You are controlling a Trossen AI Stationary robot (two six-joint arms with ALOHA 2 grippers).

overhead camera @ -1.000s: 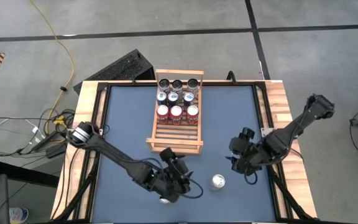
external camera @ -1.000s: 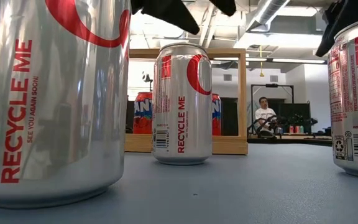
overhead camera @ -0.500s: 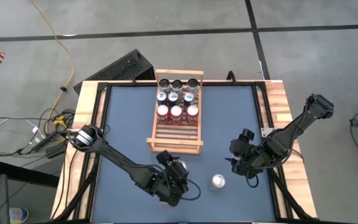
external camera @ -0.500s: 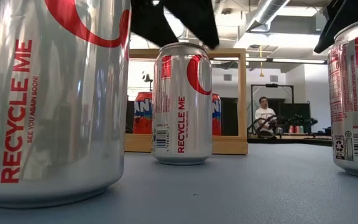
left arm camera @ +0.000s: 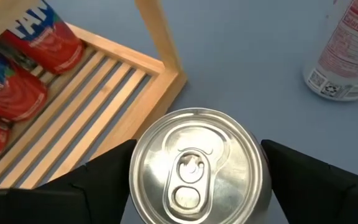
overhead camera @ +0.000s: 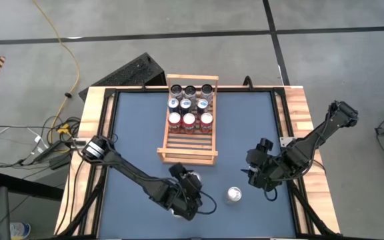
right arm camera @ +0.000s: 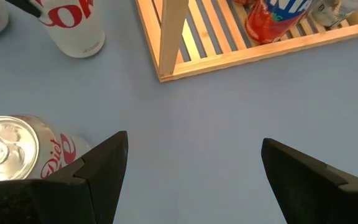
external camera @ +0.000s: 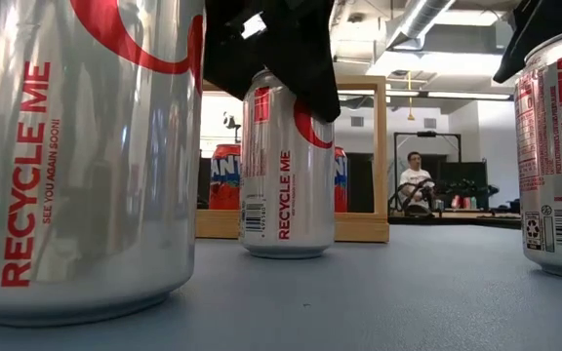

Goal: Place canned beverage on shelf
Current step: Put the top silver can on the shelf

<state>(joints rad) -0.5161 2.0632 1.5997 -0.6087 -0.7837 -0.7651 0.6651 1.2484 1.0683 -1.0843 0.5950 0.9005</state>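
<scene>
Two arms are working over the table (overhead camera: 139,133); the shelf (overhead camera: 189,143) is sitting mid-table. Since a second ago, the left tool (left arm camera: 194,180) is lowering, fingers spread, straddling a silver can (left arm camera: 194,167) just beside the shelf. Right tool (right arm camera: 191,168) is waiting, spread.

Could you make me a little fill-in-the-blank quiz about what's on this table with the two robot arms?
1. The left end effector has a finger on each side of a silver ____, seen from above.
2. The wooden shelf holds ____ rows of three cans.
3. The row nearest the shelf's empty slats holds the ____ cans.
4. The right end effector holds ____, its fingers spread over bare tabletop.

Missing words: can; three; red; nothing
</scene>
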